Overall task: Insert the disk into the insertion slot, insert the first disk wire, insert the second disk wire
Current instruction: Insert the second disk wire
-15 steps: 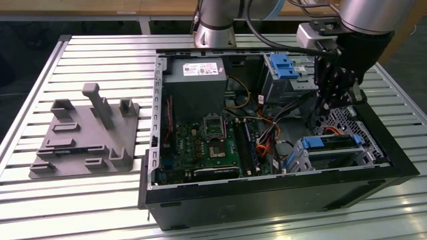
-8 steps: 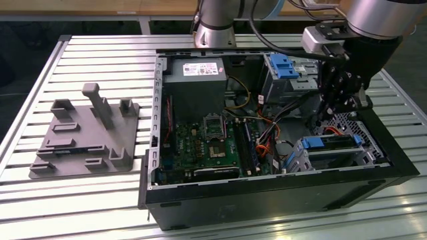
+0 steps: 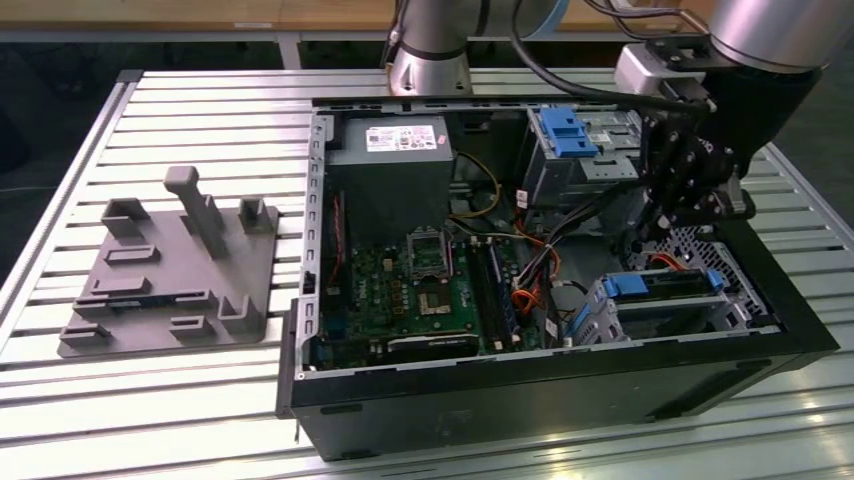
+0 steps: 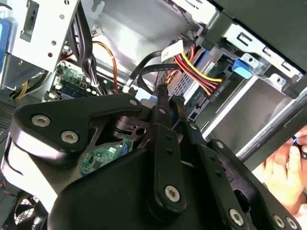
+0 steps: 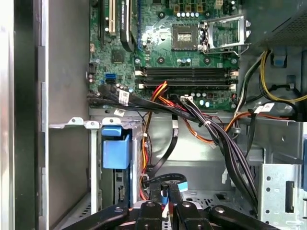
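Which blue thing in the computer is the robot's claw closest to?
The blue frame round the disk, in the small metal cage. The gripper, pinching a black wire, hangs just above it; the blue latch sits farther off on the taller bay.

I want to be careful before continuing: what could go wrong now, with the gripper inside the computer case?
The gripper pinches a black wire close to the red and yellow wires; it could snag them. A person's hand is near the computer case and might be struck.
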Tool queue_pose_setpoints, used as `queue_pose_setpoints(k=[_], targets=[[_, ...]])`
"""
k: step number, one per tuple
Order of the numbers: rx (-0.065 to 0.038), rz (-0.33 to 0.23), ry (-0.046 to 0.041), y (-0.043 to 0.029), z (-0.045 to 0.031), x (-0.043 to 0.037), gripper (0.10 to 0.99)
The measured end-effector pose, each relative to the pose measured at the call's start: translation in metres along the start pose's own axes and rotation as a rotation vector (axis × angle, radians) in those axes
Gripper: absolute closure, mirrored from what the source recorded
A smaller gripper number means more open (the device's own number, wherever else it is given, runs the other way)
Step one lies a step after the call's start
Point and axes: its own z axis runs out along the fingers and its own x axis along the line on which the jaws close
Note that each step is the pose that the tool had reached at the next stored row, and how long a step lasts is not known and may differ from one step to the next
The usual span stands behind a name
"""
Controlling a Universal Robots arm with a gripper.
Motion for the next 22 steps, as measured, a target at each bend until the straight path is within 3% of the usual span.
queue_pose_setpoints(k=[2, 4, 5, 7, 8, 13, 16, 17, 22], targets=[[-0.003, 0.0, 0.0055, -0.0002, -0.0001, 0.0001, 0.882], [-0.008, -0.001, 0.0171, -0.0005, -0.0002, 0.0, 0.882], [-0.01, -0.002, 0.0281, -0.0006, -0.0003, 0.0, 0.882], [-0.012, -0.004, 0.0621, -0.0005, -0.0002, 0.0001, 0.882], [-0.012, -0.004, 0.0751, -0.0005, -0.0002, 0.0001, 0.882], [-0.012, -0.004, 0.1047, -0.0006, -0.0001, 0.0, 0.882], [-0.012, -0.005, 0.1293, -0.0006, -0.0002, 0.0, 0.882], [-0.012, -0.005, 0.1343, -0.0006, -0.0001, 0.0001, 0.882], [-0.013, -0.011, 0.1427, -0.0007, -0.0001, 0.0, 0.882]])
